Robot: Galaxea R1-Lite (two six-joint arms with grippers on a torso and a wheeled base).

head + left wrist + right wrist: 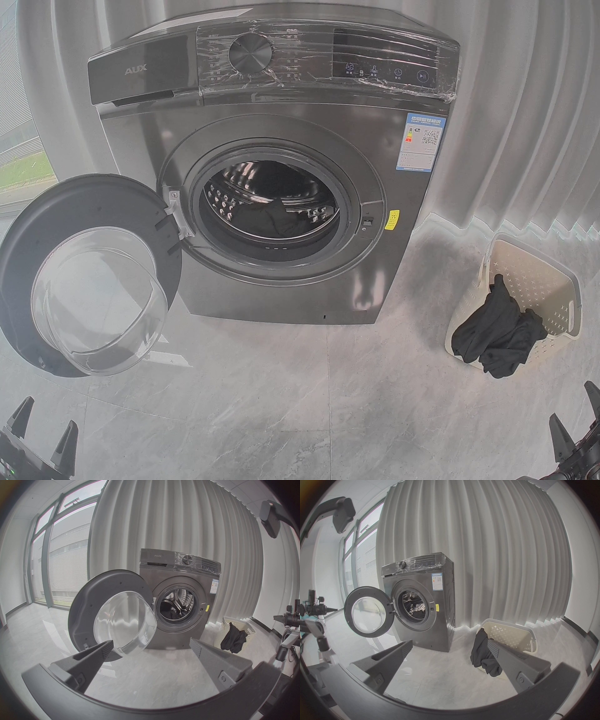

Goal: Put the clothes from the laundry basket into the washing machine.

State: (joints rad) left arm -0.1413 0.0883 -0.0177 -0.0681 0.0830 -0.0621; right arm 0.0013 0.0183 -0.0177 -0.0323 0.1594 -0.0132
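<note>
A grey front-loading washing machine (275, 162) stands ahead, its round door (87, 275) swung wide to the left. Dark cloth lies inside the drum (272, 212), also visible in the left wrist view (170, 614). At the right on the floor is a cream laundry basket (544, 281) with black clothes (500, 328) draped over its near rim. My left gripper (44, 431) hangs low at the front left, open and empty. My right gripper (578, 415) sits low at the front right, open, short of the basket (515, 636) and the clothes (482, 655).
Pale tiled floor (300, 387) lies open between me and the machine. A white pleated curtain (519, 112) runs behind the machine and basket. A tall window (62, 555) is off to the left.
</note>
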